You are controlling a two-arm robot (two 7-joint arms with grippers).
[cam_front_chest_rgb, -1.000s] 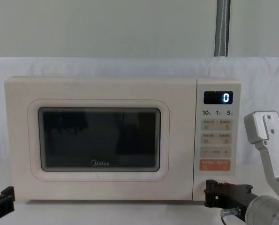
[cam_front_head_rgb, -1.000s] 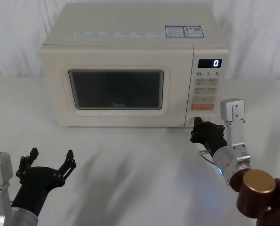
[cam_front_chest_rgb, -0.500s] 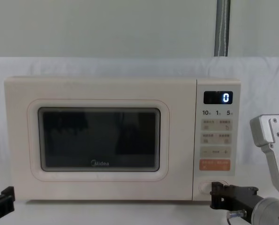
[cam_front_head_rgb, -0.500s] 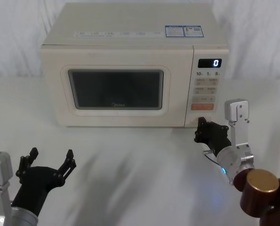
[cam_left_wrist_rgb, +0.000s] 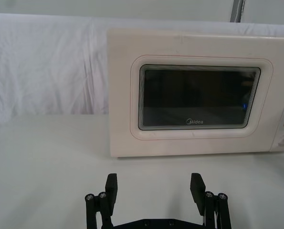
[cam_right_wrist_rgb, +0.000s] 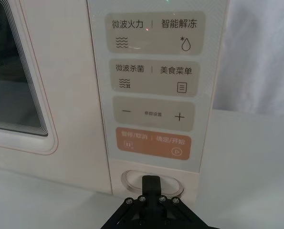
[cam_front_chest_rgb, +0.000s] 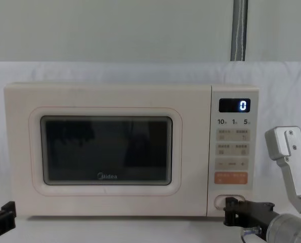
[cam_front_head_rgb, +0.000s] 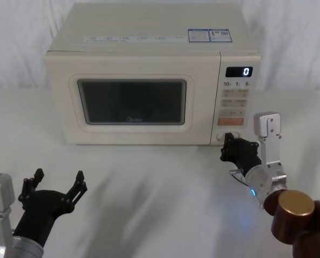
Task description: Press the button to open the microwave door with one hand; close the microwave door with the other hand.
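Open tabletop [cam_front_head_rgb: 149, 177] lies before the microwave door [cam_front_head_rgb: 133, 102]. The right gripper [cam_front_head_rgb: 228, 146] stands at the button [cam_front_chest_rgb: 226, 200]. The left gripper [cam_front_head_rgb: 56, 183], fingers spread, sits well apart.

So the right gripper [cam_right_wrist_rgb: 152, 183] is sitting with its tip right up against the button [cam_right_wrist_rgb: 152, 183], that wide oval cream one at the bottom of the microwave's [cam_right_wrist_rgb: 75, 95] control strip [cam_right_wrist_rgb: 153, 90], and the fingers look pressed together into one black tip, covering the middle of the button. Straight above the button is the orange key [cam_right_wrist_rgb: 153, 143], then a beige minus/plus key [cam_right_wrist_rgb: 153, 114] and two more beige keys with Chinese labels. Off to one side of the strip you get the edge of the microwave door [cam_right_wrist_rgb: 65, 95] with a corner of its dark window [cam_right_wrist_rgb: 8, 86].
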